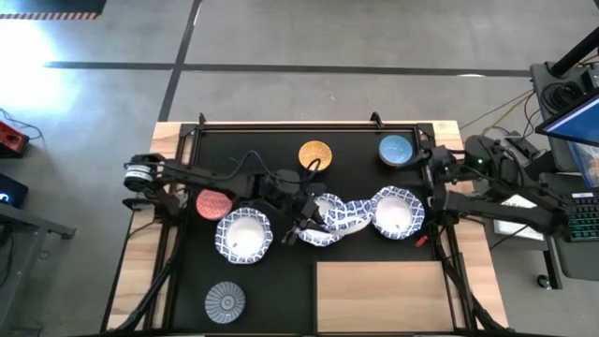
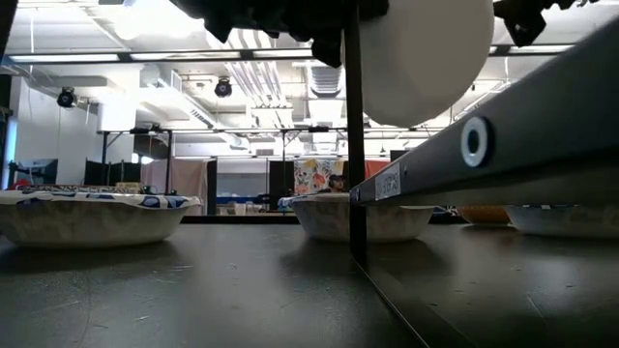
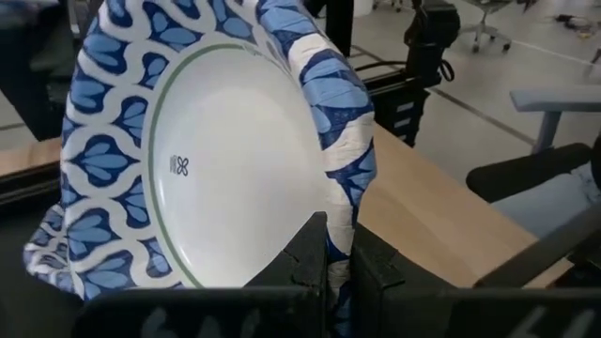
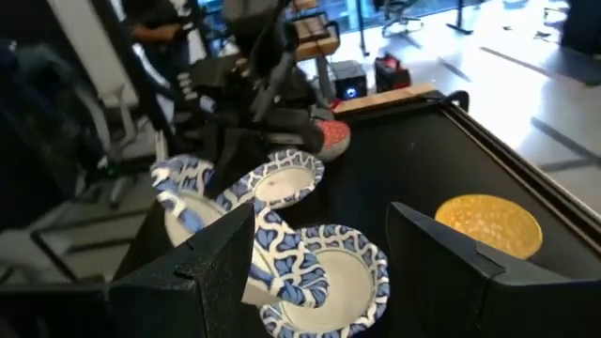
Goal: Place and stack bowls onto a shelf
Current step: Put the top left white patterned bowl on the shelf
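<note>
1. Pinching rim of large blue-patterned bowl (image 3: 216, 160) w/ left gripper (image 3: 327, 249), fingers clamped on its edge; bowl tilted up off mat, prob. so it can be carried to the shelf (image 1: 384, 295) and dropped flat.
2. Reaching from left side to mat centre, left arm stretched low, wrist turned sideways.
3. Hovering over another large bowl (image 1: 397, 212) w/ right gripper (image 4: 324, 253), jaws spread wide, holding nothing; arm extends in from right edge.
4. Waiting on mat: orange-yellow bowl (image 1: 315, 154), blue bowl (image 1: 396, 150), pink-red bowl (image 1: 213, 202), grey-striped bowl (image 1: 225, 301). Shelf bare so far, near front edge.
</note>
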